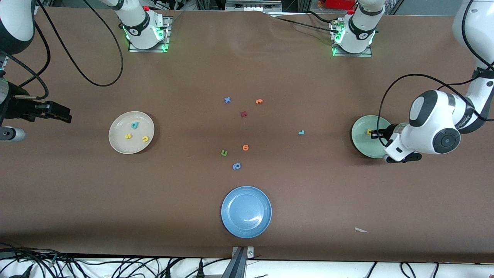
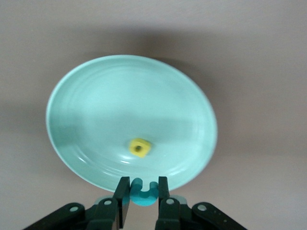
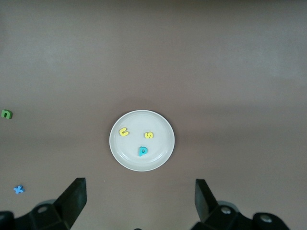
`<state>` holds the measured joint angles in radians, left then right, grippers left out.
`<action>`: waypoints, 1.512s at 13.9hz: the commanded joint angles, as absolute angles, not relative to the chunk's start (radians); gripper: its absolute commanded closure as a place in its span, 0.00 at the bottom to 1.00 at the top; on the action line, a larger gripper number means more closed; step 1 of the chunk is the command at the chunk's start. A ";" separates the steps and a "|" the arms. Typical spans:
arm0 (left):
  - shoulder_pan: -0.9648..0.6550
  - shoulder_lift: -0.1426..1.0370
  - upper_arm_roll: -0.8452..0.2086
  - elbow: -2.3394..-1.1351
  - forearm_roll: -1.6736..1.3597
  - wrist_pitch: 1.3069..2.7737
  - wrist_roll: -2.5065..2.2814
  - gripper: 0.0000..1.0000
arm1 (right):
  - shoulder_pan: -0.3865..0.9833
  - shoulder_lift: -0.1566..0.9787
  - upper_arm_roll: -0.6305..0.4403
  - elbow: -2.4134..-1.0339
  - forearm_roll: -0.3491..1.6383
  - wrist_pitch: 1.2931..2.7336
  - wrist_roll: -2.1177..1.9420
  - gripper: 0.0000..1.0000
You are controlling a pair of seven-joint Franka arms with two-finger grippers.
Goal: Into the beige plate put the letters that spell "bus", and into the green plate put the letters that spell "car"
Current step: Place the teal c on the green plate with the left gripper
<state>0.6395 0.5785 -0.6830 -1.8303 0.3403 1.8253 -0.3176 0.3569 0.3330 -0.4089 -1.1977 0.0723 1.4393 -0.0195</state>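
The beige plate lies toward the right arm's end and holds the teal "b", the yellow "s" and the yellow "u". The green plate lies at the left arm's end with the yellow "a" in it. My left gripper hangs over that plate's rim, shut on the teal "c". The teal "r" rests on the table between the middle letters and the green plate. My right gripper waits open and empty, high over the table beside the beige plate.
A blue plate sits near the front edge. In the middle lie a blue "x", an orange letter, a dark red letter, another orange letter, a green "u" and a blue stem-and-bowl letter.
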 commanded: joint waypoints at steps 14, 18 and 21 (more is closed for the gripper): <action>0.696 0.650 -0.794 -1.804 0.436 1.822 -0.418 0.00 | 0.382 0.181 -0.377 -1.394 0.026 1.537 -0.017 0.00; 0.588 0.672 -0.821 -1.781 0.402 1.965 -0.680 0.00 | 0.243 0.132 -0.234 -1.451 0.022 1.551 -0.015 0.00; 0.499 0.698 -0.816 -1.781 0.403 2.074 -0.865 0.01 | 0.027 0.030 0.024 -1.576 -0.047 1.609 0.029 0.00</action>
